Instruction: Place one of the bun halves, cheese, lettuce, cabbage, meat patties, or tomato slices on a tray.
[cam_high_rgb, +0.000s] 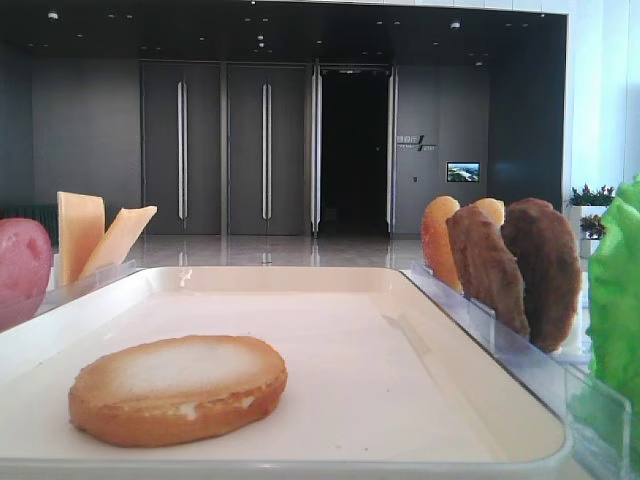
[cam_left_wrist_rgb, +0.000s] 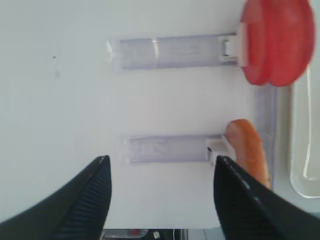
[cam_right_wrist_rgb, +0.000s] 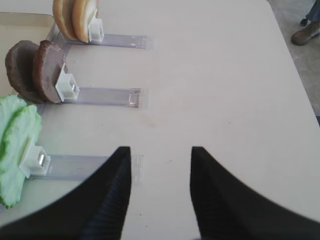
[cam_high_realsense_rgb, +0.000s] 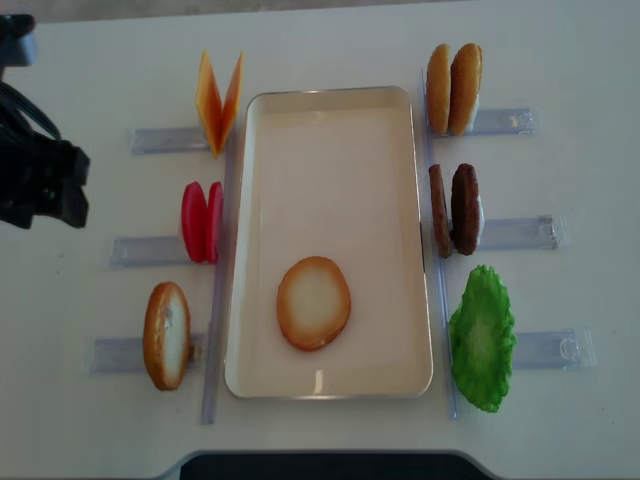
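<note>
- The large off-white rectangular tray with a low raised rim (cam_high_realsense_rgb: 330, 110) sits mid-frame in the overhead view, long side running top to bottom, so both arms can reach it from either flank.
- 1 round golden-brown bun half with its pale toasted face up (cam_high_realsense_rgb: 313, 302) lies flat in the tray's lower half, apparently as the base for stacking.
- The other food stands on edge in clear plastic slotted holders (cam_high_realsense_rgb: 520, 122) beside the tray, probably so a pincer can close across each thin piece: pale orange cheese squares (cam_high_realsense_rgb: 219, 100) upper left, pinkish-red tomato discs (cam_high_realsense_rgb: 201, 222) mid left, a lone bun half (cam_high_realsense_rgb: 166, 334) lower left, 2 buns (cam_high_realsense_rgb: 454, 88) upper right, dark rough meat patties (cam_high_realsense_rgb: 455, 209) mid right, green lettuce (cam_high_realsense_rgb: 482, 337) lower right.
- The left pincer (cam_left_wrist_rgb: 160, 192) hangs over bare white bench (cam_left_wrist_rgb: 60, 100) with its black fingers apart, holding nothing.
- The right pincer (cam_right_wrist_rgb: 161, 187) is likewise spread and empty.
- No brand or label is legible; the wall sign in the low view is too small to read.
</note>
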